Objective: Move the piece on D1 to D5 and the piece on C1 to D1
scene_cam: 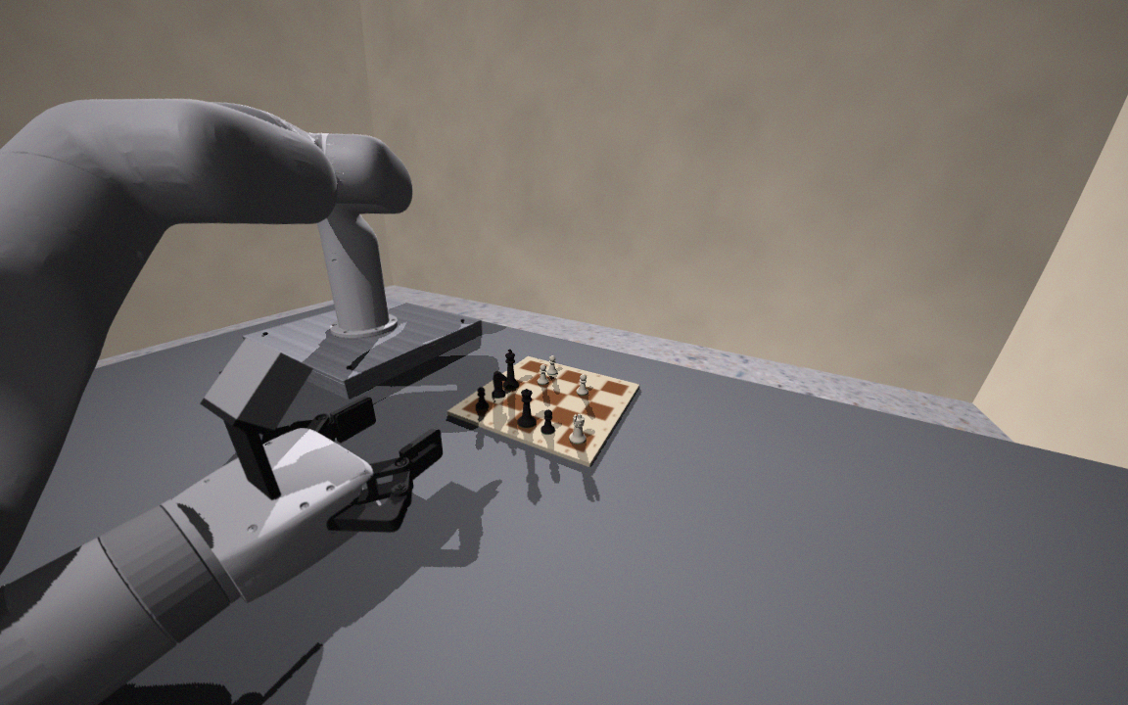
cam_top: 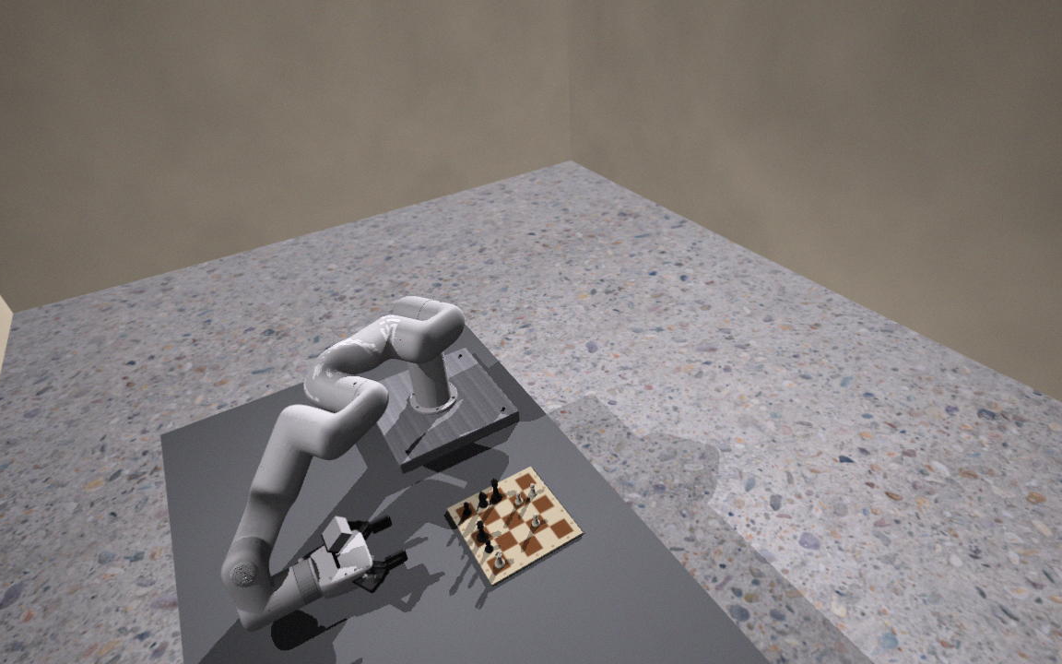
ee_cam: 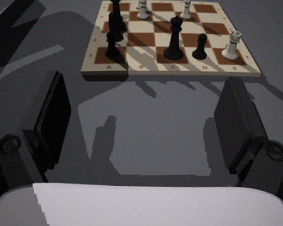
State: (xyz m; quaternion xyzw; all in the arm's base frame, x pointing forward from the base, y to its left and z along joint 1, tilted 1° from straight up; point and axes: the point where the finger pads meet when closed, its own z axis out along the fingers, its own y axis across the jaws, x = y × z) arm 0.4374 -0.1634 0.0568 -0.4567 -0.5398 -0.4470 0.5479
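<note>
Grey table (cam_top: 601, 594): pieces (all upright) face open tool (ee_cam: 141, 123).

The chessboard (ee_cam: 171, 69) lay on the table (ee_cam: 166, 130) in front of the claw (ee_cam: 146, 125), with the pieces standing on it.

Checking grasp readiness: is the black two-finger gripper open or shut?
Open. The black two-finger gripper has its fingers spread wide apart with only the grey table between them.
</note>
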